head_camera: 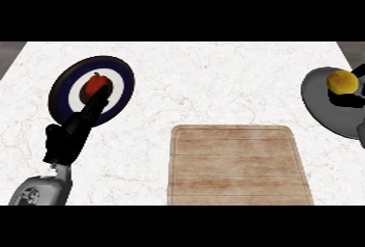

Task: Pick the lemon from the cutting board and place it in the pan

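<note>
The lemon (342,82) is seen over the grey pan (324,103) at the counter's right edge, with the right hand (351,99) curled round it from below; the cutting board (239,165) near the front edge is bare. Whether the lemon rests on the pan's floor cannot be told. If released too high or near the rim, it could roll out. The left hand (69,137) is held open, its fingers over a red fruit (95,86) on the blue-ringed plate (119,72); that fruit could be nudged.

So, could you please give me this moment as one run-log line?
lemon: over pan, in right hand | cutting board: bare | left hand: over plate with red fruit
</note>
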Tool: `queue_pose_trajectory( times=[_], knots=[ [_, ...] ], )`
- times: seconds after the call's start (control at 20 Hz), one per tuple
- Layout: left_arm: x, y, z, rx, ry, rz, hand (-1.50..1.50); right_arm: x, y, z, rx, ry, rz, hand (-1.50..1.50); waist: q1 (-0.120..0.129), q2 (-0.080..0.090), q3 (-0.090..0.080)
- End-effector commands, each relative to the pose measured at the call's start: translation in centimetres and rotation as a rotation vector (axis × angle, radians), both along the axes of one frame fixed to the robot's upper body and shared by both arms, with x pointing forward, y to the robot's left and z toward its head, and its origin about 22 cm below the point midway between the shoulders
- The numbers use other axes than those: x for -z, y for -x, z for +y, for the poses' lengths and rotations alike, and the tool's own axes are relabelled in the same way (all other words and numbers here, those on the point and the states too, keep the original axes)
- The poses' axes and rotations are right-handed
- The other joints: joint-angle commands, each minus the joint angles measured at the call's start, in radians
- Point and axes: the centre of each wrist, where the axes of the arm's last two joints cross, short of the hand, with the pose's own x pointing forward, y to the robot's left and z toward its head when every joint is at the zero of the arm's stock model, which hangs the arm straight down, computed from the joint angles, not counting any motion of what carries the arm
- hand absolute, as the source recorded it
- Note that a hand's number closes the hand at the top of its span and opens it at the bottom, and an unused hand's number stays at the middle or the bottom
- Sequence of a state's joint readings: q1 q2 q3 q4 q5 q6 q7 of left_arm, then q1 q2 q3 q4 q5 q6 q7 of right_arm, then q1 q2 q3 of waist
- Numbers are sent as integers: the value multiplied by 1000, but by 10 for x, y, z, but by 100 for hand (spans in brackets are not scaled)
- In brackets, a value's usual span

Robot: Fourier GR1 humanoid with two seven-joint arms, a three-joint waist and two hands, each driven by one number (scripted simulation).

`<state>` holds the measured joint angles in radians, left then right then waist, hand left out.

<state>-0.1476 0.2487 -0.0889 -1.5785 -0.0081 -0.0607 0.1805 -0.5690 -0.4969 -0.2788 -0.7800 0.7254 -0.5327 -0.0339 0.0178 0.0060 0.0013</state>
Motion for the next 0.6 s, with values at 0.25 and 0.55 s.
queue_pose_trajectory(
  times=[0.25,0.55],
  knots=[
    [-7,-2,-5,28,4,6,0,2,-15,-27,-14,-17,-19,150,7,2,0],
    [-7,-10,-13,12,1,-10,0,29,11,-53,107,-217,298,-150,34,19,4]
  ],
)
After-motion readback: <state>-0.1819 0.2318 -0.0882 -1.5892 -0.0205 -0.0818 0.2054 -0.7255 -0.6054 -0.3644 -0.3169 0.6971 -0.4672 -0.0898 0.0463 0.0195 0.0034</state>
